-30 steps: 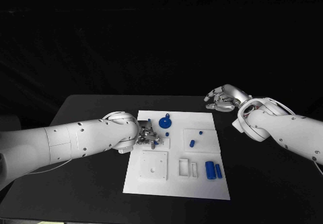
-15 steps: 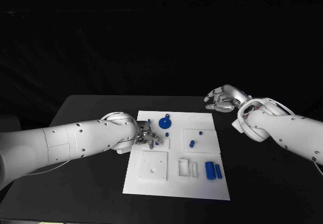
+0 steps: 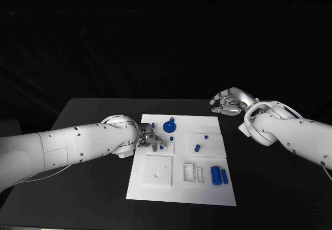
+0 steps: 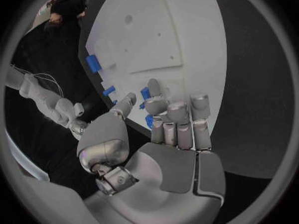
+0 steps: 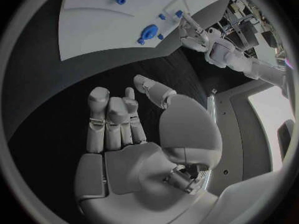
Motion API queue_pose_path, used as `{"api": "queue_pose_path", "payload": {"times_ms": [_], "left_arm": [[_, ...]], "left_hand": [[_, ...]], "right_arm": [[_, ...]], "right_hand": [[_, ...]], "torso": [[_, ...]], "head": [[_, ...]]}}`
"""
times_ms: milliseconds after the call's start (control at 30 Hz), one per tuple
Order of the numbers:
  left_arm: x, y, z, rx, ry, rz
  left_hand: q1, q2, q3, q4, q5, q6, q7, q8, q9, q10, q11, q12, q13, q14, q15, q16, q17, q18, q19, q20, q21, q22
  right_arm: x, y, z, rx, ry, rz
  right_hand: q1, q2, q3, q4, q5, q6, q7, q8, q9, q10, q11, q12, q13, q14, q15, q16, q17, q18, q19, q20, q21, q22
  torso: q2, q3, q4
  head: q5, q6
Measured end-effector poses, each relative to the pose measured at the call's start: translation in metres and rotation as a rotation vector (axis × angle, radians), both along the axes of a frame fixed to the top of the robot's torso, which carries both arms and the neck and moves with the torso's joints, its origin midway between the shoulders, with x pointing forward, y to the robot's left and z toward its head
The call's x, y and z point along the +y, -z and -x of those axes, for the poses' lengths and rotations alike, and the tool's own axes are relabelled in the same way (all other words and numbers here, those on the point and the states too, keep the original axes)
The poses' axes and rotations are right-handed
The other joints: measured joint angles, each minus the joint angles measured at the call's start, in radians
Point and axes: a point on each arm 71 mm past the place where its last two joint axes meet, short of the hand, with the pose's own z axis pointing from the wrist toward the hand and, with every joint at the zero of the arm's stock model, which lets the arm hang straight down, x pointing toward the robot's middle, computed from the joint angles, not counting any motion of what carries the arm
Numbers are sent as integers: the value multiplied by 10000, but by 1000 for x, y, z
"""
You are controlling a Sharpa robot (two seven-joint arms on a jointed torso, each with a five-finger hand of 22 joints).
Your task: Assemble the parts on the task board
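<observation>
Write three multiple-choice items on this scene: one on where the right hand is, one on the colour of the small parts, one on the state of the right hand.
1. Where is the right hand?
A. Off the task board, beyond its far right corner
B. Over the board's near edge
C. Touching the left hand

2. What colour are the parts?
A. Red
B. Blue
C. Yellow

3. What does the right hand hold?
A. A part
B. The board
C. Nothing

Answers:
1 A: it hovers over bare black table.
2 B: every small piece shows blue.
3 C: its wrist view shows an empty palm, fingers loosely bent.
</observation>
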Motion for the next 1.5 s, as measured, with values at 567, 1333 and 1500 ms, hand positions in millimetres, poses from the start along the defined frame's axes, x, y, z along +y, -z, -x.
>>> {"api": "queue_pose_path", "payload": {"times_ms": [567, 1333, 1500], "left_arm": [[30, -65, -40, -1110, -1380, 1211], [36, -65, -93, -1455, -2121, 30], [35, -60, -95, -1355, -2076, -120]], "left_hand": [[1235, 351, -83, -661, 115, -1588, 590, -903, -394, -909, 580, -757, -329, -857, 466, -775, -426, -1, -680, 213, -629, -152], [1223, 94, -165, -192, 115, -1899, 656, -1014, -403, -1029, 654, -757, -344, -938, 551, -776, -494, -108, -716, 177, -775, -188], [1223, 95, -161, -140, 114, -1934, 688, -1014, -397, -1066, 689, -757, -343, -940, 554, -776, -494, -104, -716, 177, -775, -188]], "right_arm": [[-4, 0, -2, -7, 101, 35], [0, 1, -2, -12, 42, 16], [0, 1, -2, -13, 34, 14]], "right_hand": [[0, 0, 0, 0, 39, -29, 29, -36, 0, 0, 0, 0, 1, 0, 0, 0, -2, 0, -1, 4, 0, -2], [-40, -40, -28, -28, 39, -26, 26, -69, -10, 0, 0, -20, -8, 0, 0, 0, -4, 0, -39, 0, 0, -3], [-40, -40, -28, -28, 38, -52, 52, -69, -10, -1, 0, -21, -7, 0, 1, 0, -4, 0, -40, 1, 0, -3]], "torso": [[-6, -1, 13], [98, -36, -85], [138, -55, -114]], "head": [[23, 200], [98, 377], [118, 383]]}}
